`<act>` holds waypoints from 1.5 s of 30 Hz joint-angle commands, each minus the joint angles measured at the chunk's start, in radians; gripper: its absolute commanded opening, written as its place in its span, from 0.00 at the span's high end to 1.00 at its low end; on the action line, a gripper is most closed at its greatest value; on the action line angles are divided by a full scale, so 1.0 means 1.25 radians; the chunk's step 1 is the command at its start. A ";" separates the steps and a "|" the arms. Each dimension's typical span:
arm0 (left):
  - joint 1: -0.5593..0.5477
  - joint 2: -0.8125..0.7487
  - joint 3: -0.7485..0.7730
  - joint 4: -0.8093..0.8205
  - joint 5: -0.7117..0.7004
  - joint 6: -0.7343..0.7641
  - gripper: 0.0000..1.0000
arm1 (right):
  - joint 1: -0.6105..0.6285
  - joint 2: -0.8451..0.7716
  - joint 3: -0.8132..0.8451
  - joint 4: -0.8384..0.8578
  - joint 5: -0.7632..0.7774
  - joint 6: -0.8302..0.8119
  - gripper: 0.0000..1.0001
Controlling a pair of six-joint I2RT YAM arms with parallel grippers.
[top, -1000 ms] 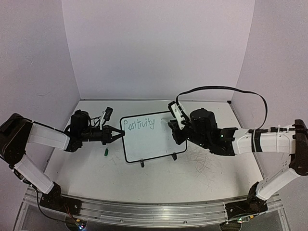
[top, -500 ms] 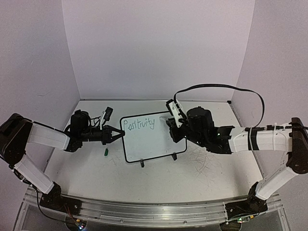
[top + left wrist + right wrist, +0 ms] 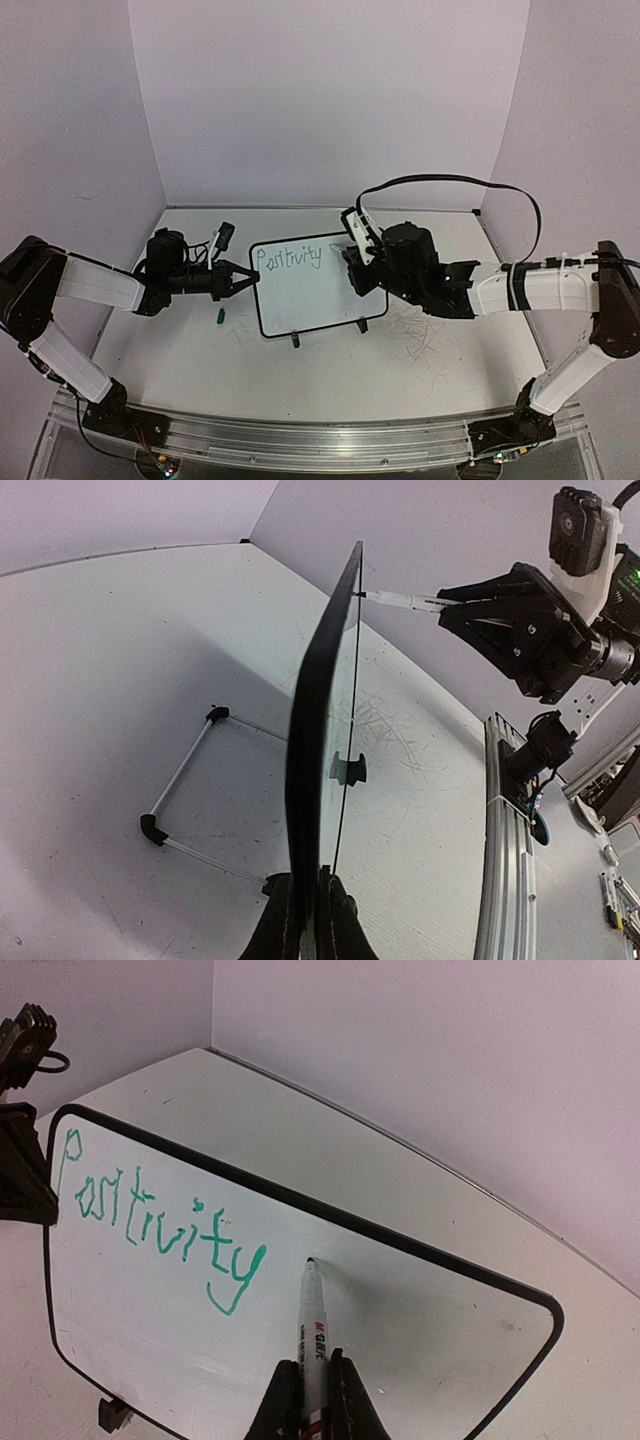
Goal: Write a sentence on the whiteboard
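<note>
Holding marker (image 3: 314, 1328) against whiteboard (image 3: 435, 1325)

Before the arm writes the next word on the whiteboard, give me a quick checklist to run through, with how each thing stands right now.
1. Left claw shut on the edge of the small black-rimmed white whiteboard: ok.
2. Right claw shut on the white-barrelled marker: ok.
3. Marker tip just right of the green handwritten word "Positivity": ok.
4. Blank board space right of that word: ok.
5. Tip touching the board surface: cannot tell.
</note>
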 commanded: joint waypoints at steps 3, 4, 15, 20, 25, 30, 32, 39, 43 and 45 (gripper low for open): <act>0.002 -0.032 0.003 0.026 -0.022 0.027 1.00 | 0.001 0.016 0.029 0.005 0.039 0.017 1.00; 0.002 -0.033 0.003 0.027 -0.023 0.027 1.00 | 0.001 0.016 0.028 0.002 0.043 0.018 1.00; 0.002 -0.029 0.004 0.026 -0.024 0.026 1.00 | 0.002 -0.024 0.026 -0.007 0.014 0.021 1.00; 0.002 -0.032 0.004 0.025 -0.026 0.027 1.00 | 0.003 -0.029 0.015 -0.006 -0.011 0.027 1.00; 0.002 -0.031 0.005 0.025 -0.022 0.027 1.00 | 0.002 -0.012 0.019 -0.006 -0.005 0.029 1.00; 0.002 -0.037 0.003 0.024 -0.024 0.026 1.00 | 0.002 0.000 0.023 -0.007 0.007 0.031 1.00; 0.002 -0.037 0.003 0.024 -0.025 0.027 1.00 | 0.002 0.003 0.022 -0.008 0.012 0.032 1.00; 0.002 -0.031 0.007 0.024 -0.022 0.028 1.00 | 0.002 0.007 0.019 -0.019 0.016 0.039 1.00; 0.002 -0.033 0.007 0.024 -0.022 0.027 1.00 | 0.002 0.008 0.013 -0.024 0.008 0.045 1.00; 0.002 -0.033 0.007 0.024 -0.022 0.027 1.00 | 0.002 0.008 0.010 -0.026 0.002 0.049 1.00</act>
